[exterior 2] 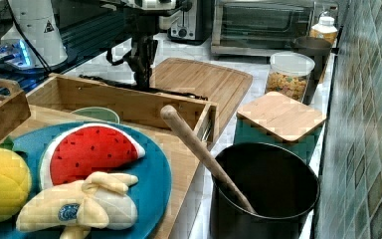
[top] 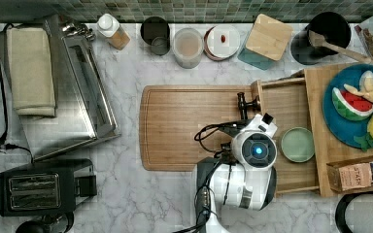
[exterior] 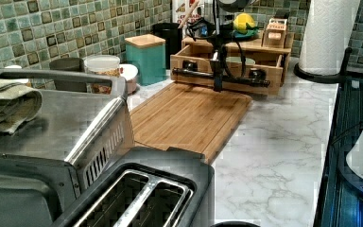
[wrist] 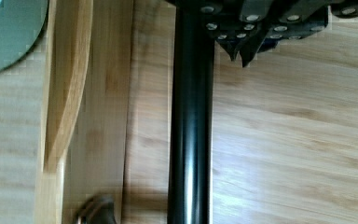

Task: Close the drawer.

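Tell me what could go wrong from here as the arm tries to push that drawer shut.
The pincer sits at the black bar handle of the open drawer, on the cutting-board side. It might slide off the round bar during the push. It meets the bar near the middle in the left view, but the drawer may still twist and jam. The green bowl inside could shift if the push is abrupt.
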